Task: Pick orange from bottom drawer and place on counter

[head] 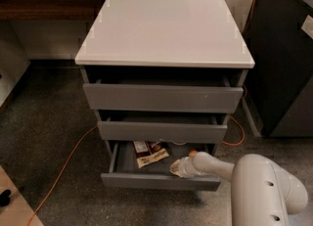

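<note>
The grey cabinet has three drawers, all pulled out a little. The bottom drawer is the lowest and is open furthest. My gripper reaches down into its right half, low over the drawer floor. A small piece of the orange shows just behind the gripper's wrist; the rest is hidden by the arm. I cannot tell whether the gripper touches it. The white counter on top of the cabinet is bare.
A brown snack packet lies in the drawer left of the gripper. A pale rim shows under the middle drawer's edge. An orange cable runs over the floor at the left. A dark cabinet stands at the right.
</note>
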Tool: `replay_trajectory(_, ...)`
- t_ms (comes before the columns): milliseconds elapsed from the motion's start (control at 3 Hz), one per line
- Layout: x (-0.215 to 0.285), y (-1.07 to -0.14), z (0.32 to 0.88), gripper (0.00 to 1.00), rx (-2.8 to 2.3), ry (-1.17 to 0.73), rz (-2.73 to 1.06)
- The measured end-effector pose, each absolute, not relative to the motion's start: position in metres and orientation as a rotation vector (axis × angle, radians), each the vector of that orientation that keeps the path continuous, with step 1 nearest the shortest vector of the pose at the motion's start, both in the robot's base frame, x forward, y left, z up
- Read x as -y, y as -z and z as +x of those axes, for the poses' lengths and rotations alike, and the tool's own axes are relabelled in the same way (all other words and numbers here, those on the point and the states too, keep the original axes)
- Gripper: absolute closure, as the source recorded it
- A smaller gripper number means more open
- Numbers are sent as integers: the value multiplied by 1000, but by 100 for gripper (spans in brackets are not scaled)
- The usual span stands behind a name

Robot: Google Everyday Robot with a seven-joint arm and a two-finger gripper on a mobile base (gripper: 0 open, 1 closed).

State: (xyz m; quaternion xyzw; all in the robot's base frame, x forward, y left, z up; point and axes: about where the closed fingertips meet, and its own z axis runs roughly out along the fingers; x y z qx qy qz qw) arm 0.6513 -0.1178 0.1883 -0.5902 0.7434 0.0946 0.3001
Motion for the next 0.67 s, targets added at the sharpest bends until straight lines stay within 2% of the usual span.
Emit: replay_trajectory(667, 123, -175, 608, 100, -2024, -359, -1542)
